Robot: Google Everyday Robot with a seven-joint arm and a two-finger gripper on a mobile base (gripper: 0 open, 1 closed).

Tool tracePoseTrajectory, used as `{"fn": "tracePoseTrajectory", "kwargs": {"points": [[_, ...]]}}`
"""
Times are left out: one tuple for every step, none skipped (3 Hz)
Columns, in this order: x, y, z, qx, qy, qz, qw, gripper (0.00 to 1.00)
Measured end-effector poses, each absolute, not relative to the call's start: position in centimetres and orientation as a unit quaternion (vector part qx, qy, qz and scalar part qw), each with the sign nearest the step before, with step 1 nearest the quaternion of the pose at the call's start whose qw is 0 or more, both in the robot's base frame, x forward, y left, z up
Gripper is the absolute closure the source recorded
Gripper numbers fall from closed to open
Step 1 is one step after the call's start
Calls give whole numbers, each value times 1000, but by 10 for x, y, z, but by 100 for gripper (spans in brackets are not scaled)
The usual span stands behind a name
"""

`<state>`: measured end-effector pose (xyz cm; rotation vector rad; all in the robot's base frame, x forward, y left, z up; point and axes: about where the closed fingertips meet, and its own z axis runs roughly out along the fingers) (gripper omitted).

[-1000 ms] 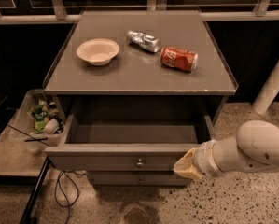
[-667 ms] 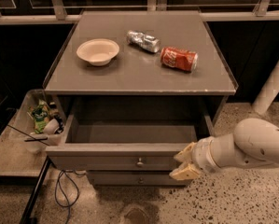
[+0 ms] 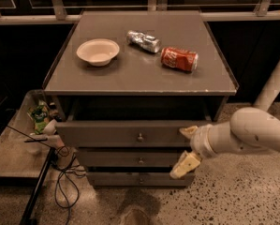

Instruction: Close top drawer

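Note:
The top drawer (image 3: 125,134) is a wide grey-brown drawer with a small metal knob (image 3: 140,137). It stands only a little way out from the cabinet, much less than before. My gripper (image 3: 185,148) comes in from the right on a white arm. Its fingers are spread apart, the upper fingertip (image 3: 188,131) touching the right end of the drawer front and the lower finger (image 3: 183,166) hanging in front of the lower drawers. It holds nothing.
On the cabinet top (image 3: 139,74) lie a white bowl (image 3: 98,51), a crushed silver can (image 3: 143,41) and a red soda can (image 3: 179,59). Two lower drawers (image 3: 140,160) are shut. A low side shelf with clutter (image 3: 40,118) and cables (image 3: 64,182) stands left.
The top drawer has slid most of the way in, its dark opening still showing above the front. My gripper has moved forward with the drawer front.

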<state>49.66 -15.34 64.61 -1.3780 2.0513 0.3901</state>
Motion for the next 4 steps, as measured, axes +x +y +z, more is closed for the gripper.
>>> {"fn": "tracePoseTrajectory", "kwargs": {"points": [[543, -159, 660, -520, 774, 134, 335, 18], [542, -159, 660, -520, 774, 134, 335, 18], [542, -159, 660, -520, 774, 134, 335, 0], [542, -159, 660, -520, 774, 134, 335, 0]]}}
